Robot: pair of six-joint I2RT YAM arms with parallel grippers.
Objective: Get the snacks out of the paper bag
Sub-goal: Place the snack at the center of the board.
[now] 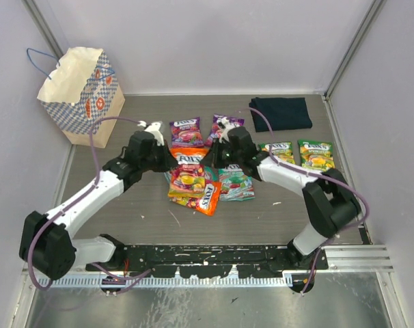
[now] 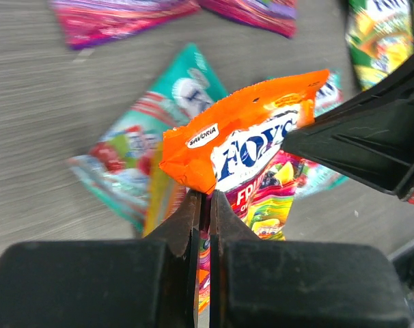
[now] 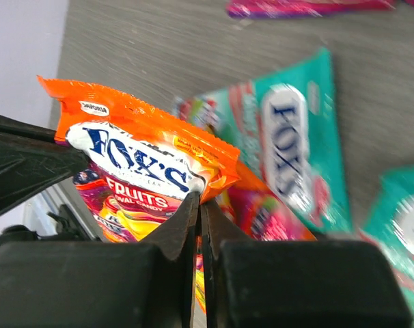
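Note:
An orange-red snack packet (image 1: 189, 158) hangs above the table between my two grippers. My left gripper (image 1: 171, 157) is shut on its left top corner, as the left wrist view (image 2: 203, 199) shows on the packet (image 2: 251, 147). My right gripper (image 1: 211, 156) is shut on the other corner, as the right wrist view (image 3: 199, 199) shows on the packet (image 3: 135, 160). Two purple packets (image 1: 186, 130) (image 1: 225, 126), two green ones (image 1: 279, 152) (image 1: 316, 154), two teal ones (image 1: 235, 183) and another orange one (image 1: 208, 199) lie on the table. The paper bag (image 1: 80, 92) stands at the far left.
A dark navy folded cloth (image 1: 281, 113) lies at the back right. Grey walls close in the table on the left, back and right. A second teal packet (image 3: 405, 232) shows at the right edge of the right wrist view.

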